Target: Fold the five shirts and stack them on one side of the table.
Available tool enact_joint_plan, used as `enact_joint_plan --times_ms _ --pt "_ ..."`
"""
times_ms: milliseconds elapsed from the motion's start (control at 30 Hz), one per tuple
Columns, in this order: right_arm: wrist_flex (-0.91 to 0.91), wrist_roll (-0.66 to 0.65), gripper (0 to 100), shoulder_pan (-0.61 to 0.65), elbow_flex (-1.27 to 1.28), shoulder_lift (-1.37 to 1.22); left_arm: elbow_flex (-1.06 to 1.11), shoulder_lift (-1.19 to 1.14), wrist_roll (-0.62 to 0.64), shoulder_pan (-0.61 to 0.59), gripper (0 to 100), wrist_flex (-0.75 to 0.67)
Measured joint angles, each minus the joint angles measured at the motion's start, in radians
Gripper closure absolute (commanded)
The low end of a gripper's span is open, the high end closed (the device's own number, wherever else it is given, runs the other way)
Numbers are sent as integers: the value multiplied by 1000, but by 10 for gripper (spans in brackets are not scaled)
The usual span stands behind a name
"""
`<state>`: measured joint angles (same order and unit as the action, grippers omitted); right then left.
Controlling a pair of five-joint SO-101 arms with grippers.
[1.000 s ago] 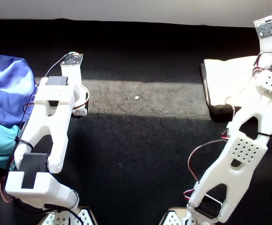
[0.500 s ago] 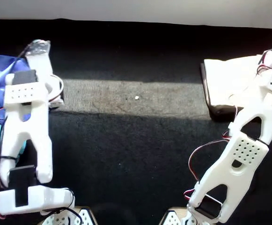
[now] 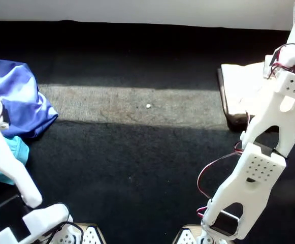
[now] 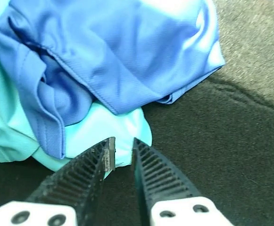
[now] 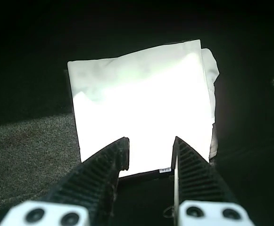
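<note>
Silky blue shirt (image 3: 20, 94) crumpled over a teal shirt (image 3: 18, 151), left edge of fuzzy counter (image 3: 137, 162), left hand (image 4: 122, 149) slightly parted beside them; right hand (image 5: 150, 153) open over flat square white shirt (image 5: 141, 103), far right

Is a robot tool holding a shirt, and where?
No. Both tools are open and empty: the left tool is above the turquoise shirt, the right tool above the folded white shirt.
</note>
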<state>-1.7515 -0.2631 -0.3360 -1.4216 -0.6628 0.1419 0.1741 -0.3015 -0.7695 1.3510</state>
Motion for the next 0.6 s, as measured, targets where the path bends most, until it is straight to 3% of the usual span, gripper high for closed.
enact_joint_plan --times_ms 200,367,600 --pt "-5 0 846 15 140 219 0 -109 -63 -123 769 -133" --pt "-5 0 846 61 494 519 0 -193 -64 -195 769 -241" --pt "-5 0 846 129 956 939 0 -227 -117 -196 769 -278"
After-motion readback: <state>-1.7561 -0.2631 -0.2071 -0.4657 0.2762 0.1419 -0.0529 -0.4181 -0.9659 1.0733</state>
